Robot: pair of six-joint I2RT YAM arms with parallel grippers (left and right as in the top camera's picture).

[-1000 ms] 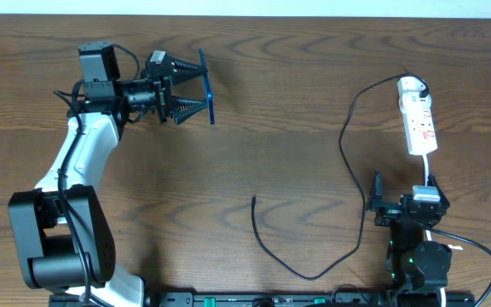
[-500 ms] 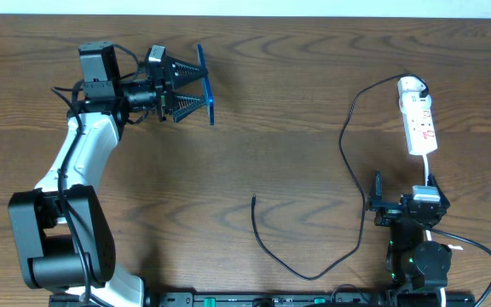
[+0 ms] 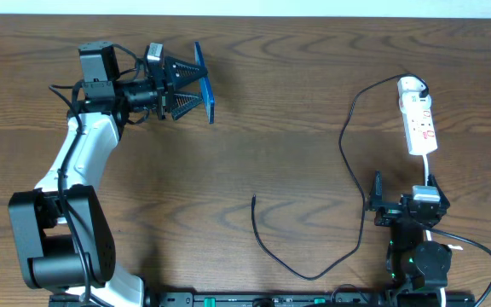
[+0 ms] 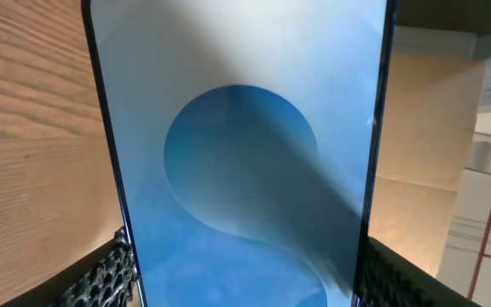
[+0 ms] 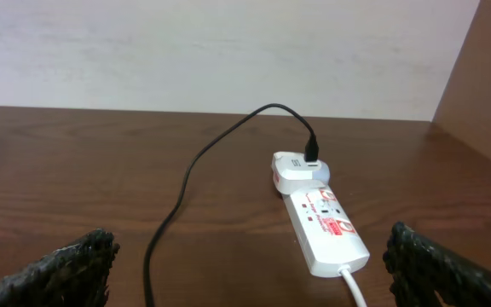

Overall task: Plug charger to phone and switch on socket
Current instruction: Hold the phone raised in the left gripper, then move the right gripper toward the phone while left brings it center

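Note:
The phone (image 3: 203,83), bright blue screen, is lifted off the table on edge at the far left, and my left gripper (image 3: 196,85) is shut on it. In the left wrist view the phone (image 4: 245,153) fills the frame between the black fingers (image 4: 101,277). The white socket (image 3: 418,118) lies at the far right, with the charger (image 3: 345,145) plugged into its far end through a white adapter (image 5: 295,170). The black cable loops down the table to its free tip (image 3: 254,199). My right gripper (image 5: 250,273) stands open just in front of the socket (image 5: 326,226), nothing between its fingers.
The socket's white cord (image 3: 433,170) runs back toward the right arm's base. A brown side panel (image 5: 484,85) rises to the right of the socket. A pale wall stands behind the table's far edge.
The left gripper has turned slightly with the phone in it. The right arm, the socket and the cable have not moved.

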